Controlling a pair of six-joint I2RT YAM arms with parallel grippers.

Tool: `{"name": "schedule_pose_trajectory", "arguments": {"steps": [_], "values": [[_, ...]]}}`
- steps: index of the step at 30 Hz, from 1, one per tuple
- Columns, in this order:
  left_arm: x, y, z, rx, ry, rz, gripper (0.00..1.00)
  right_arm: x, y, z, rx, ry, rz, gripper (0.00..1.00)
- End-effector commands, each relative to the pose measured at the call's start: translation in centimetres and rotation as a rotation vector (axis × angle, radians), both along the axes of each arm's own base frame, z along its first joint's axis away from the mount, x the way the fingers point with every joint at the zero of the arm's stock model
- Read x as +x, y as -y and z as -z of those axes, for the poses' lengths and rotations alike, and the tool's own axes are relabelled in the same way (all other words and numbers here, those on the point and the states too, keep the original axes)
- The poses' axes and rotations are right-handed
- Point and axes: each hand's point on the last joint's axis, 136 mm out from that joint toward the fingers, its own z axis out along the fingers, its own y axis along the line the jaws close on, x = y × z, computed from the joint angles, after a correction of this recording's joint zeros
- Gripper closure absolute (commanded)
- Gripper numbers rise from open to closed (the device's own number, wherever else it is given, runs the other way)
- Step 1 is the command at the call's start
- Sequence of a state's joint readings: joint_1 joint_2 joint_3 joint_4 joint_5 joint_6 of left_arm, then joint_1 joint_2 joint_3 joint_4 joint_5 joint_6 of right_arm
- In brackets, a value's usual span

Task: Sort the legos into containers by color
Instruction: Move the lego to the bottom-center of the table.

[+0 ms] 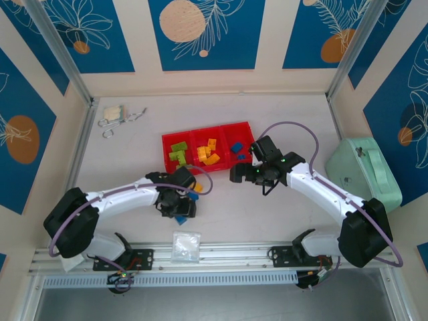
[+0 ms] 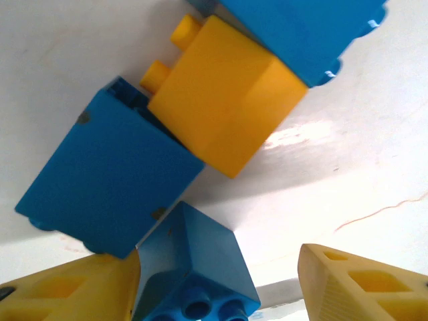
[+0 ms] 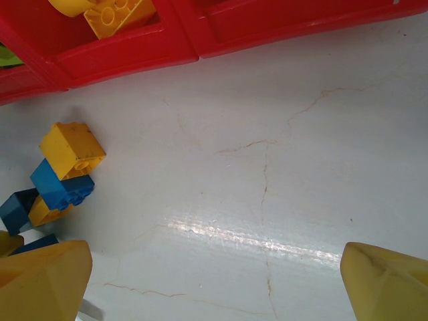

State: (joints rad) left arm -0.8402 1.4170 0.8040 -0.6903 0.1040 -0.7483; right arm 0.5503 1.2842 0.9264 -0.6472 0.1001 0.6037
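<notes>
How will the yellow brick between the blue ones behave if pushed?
The yellow brick looks rigid and boxy, so it should slide, not roll. It sits against a blue brick, so a push would probably move both.

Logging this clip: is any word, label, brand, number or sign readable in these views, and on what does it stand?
None can be read.
No lettering shows on the red tray, the legos, the mint-green case or the clear bag.
The blue wall panels carry only leaf and circle patterns, no words.
</notes>
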Motion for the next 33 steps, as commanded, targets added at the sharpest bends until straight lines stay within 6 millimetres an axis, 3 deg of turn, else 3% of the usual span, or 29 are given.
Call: {"name": "schedule_pose_trajectory", "arguments": {"steps": [1, 7, 13, 16, 23, 33], "values": [[0.8, 1.6, -1.1, -0.047, 0.037, -0.011, 0.37, -0.7, -0.3, 0.2, 0.01, -0.028, -0.011, 0.04], [1.2, 1.4, -2.0, -0.015, 0.092, -0.008, 0.39, -0.9, -0.2, 0.3, 0.001, -0.033, -0.018, 0.04], [0.8, -1.1, -3.0, 0.049, 0.14, -0.027, 0.34, -1.0, 0.1, 0.3, -0.005, -0.031, -0.018, 0.04], [0.2, -0.6, -3.6, -0.004, 0.143, 0.057, 0.3, -1.0, 0.0, 0.3, -0.003, -0.03, -0.019, 0.04], [-0.7, -0.6, -4.2, 0.03, 0.127, 0.27, 0.29, -0.9, -0.4, 0.3, 0.006, -0.035, -0.023, 0.04], [-1.5, -0.5, -2.7, 0.058, 0.065, 0.329, 0.31, -1.1, -0.2, 0.4, -0.007, -0.038, -0.019, 0.04]]}}
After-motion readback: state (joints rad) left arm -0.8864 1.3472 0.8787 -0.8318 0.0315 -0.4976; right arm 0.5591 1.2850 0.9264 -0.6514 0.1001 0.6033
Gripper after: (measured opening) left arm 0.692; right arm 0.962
